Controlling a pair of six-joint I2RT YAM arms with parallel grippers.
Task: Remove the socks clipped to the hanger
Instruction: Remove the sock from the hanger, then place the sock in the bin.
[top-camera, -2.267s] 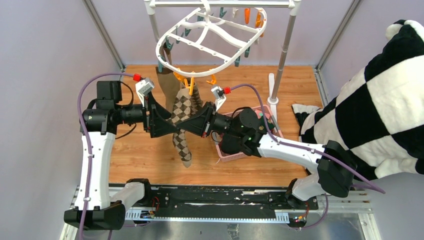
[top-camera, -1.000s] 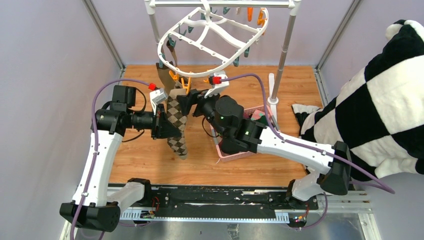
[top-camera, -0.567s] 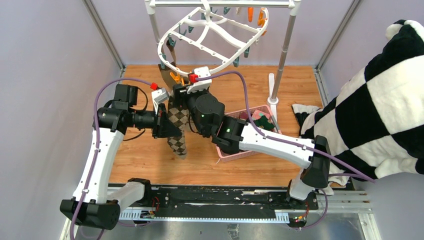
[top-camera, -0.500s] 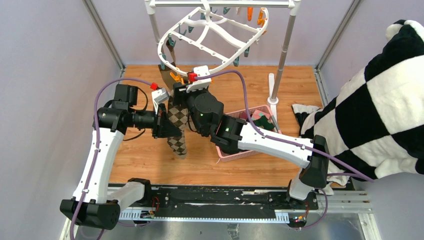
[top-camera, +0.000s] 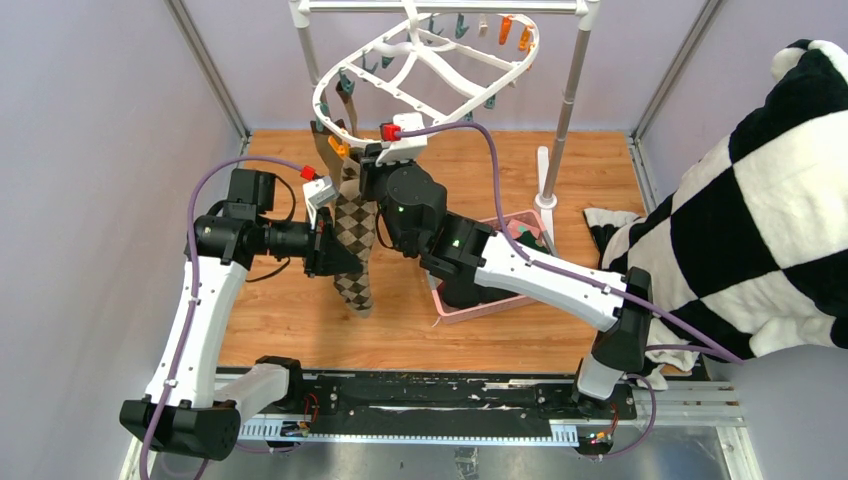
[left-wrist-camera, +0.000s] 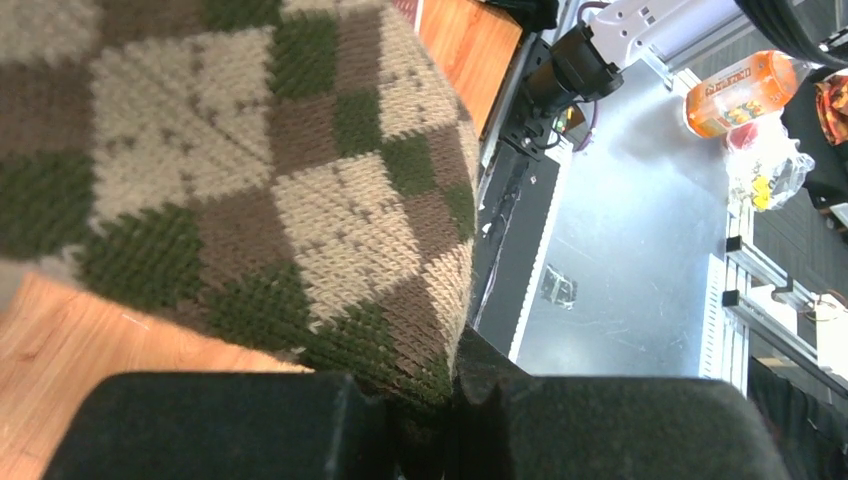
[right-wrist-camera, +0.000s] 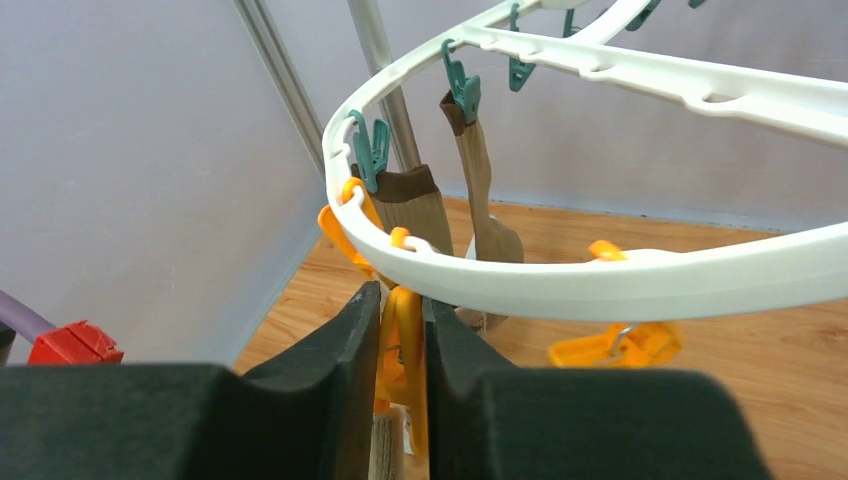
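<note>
Your argyle sock hangs below the near-left rim of the hanger, its cuff hidden behind the right wrist from above. The left gripper stays pinched on the sock partway down. The right gripper, wider a second ago, now squeezes the orange clip at the sock's top, and the hanger has tipped. You can count one argyle sock and two olive-brown socks on teal clips; the far clips are cut off.

Wooden table, pink basket, rack foot
</note>
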